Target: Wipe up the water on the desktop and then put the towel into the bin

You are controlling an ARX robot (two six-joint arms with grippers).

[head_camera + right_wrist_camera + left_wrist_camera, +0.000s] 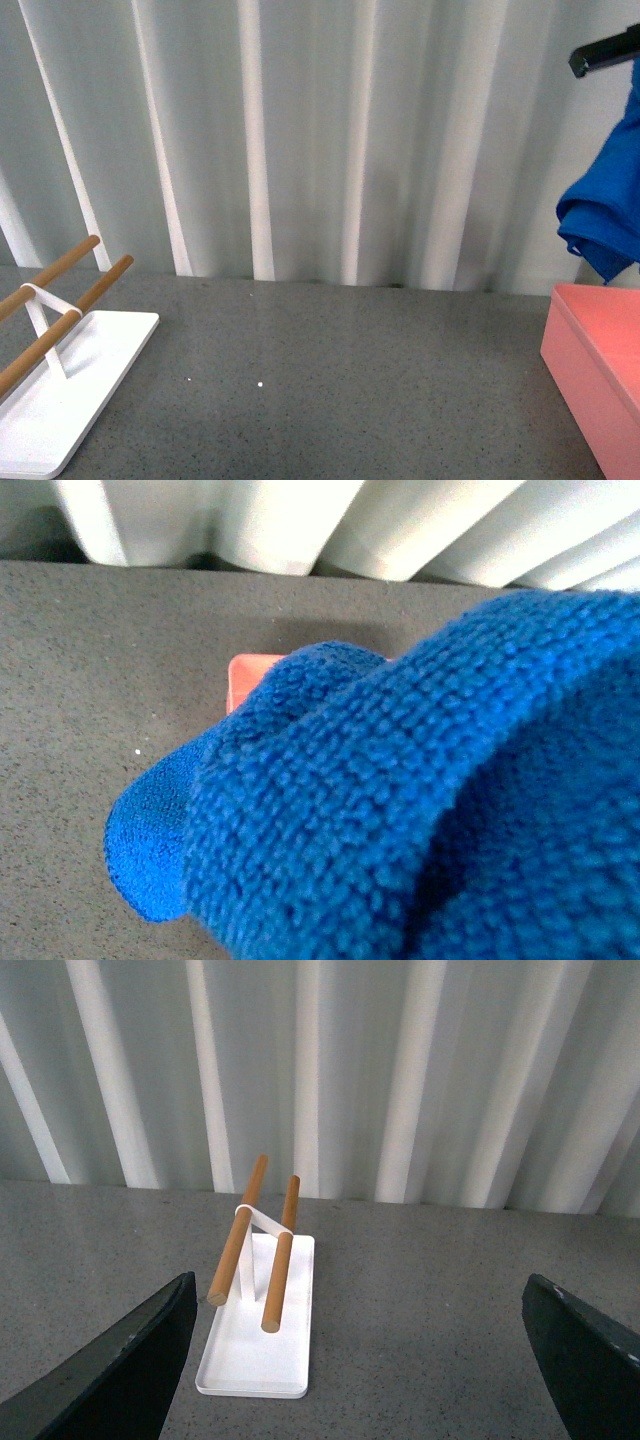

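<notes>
Two grippers, two different pictures. The right gripper [604,52] is up high at the right edge, clamped on the towel [603,215], which dangles in a blue bunch just above the pink bin [595,350]. That bin sits on the speckled grey worktop [330,380], far right. The left gripper [357,1288] hovers with its fingers spread wide and nothing between them, facing the white rack [255,1360] with its wooden rods.

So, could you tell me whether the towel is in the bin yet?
Not yet: the towel hangs bunched in the air above the bin.
</notes>
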